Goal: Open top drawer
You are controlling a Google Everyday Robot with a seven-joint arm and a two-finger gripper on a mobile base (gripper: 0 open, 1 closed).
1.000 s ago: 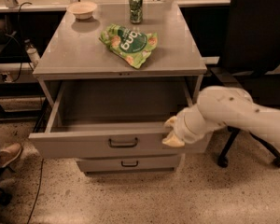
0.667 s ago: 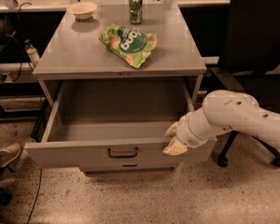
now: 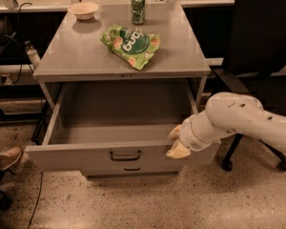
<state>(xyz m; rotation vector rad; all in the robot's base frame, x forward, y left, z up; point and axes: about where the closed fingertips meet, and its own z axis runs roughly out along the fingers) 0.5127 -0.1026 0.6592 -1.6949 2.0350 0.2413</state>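
The top drawer of the grey metal cabinet is pulled far out, and its bare inside shows. Its tall flat front carries a dark rectangular centre pull. My gripper is at the drawer's front right corner, on the end of my white arm, which comes in from the right. Its cream fingers rest at the top edge of the drawer front. A lower drawer's small handle peeks out below.
On the cabinet top lie a green snack bag, a green can and a small bowl. A black office chair stands to the right. A person's shoe is at the left, with cables nearby.
The top drawer has slid further out toward the camera. My gripper has moved forward with its front right corner.
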